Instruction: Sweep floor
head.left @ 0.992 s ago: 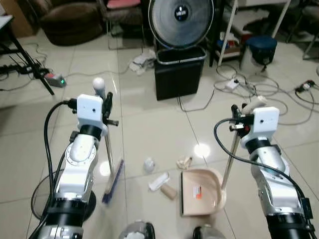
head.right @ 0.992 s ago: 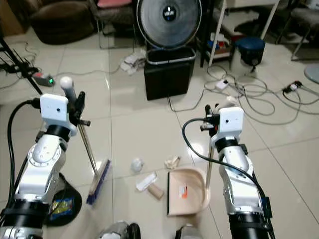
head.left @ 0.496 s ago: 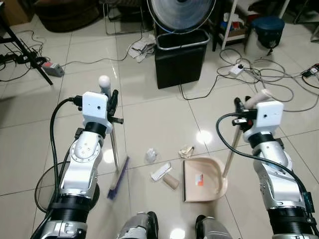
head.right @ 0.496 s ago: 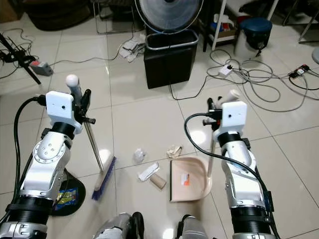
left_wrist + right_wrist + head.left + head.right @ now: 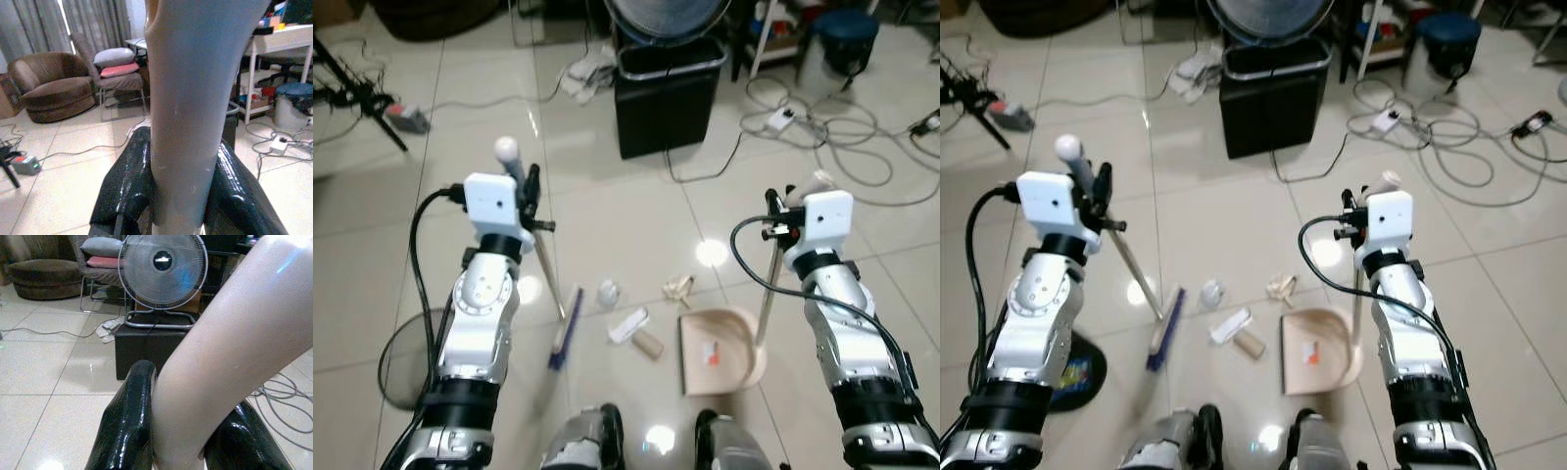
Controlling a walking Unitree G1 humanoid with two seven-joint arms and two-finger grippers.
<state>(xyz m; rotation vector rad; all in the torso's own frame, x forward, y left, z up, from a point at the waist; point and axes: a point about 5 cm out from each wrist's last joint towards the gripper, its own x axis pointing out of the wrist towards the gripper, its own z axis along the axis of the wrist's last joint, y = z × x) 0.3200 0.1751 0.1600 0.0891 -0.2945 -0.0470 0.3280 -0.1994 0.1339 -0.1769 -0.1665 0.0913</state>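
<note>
A lived-in home living room is being shown: a brown armchair [image 5: 54, 83], a standing fan [image 5: 163, 280], a black bin [image 5: 668, 93] and cables [image 5: 822, 147] trailing over tiled floor [image 5: 617, 225].

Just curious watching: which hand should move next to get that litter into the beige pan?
Left hand: it holds the blue-bristled broom beside the litter; the right hand steadies the beige dustpan.

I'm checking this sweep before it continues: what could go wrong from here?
The blue-bristled broom, held by the left gripper, could scatter the crumpled paper scraps sideways past the beige dustpan. The cardboard roll may roll away. The right gripper grips only the dustpan's handle top, so the pan might shift.
</note>
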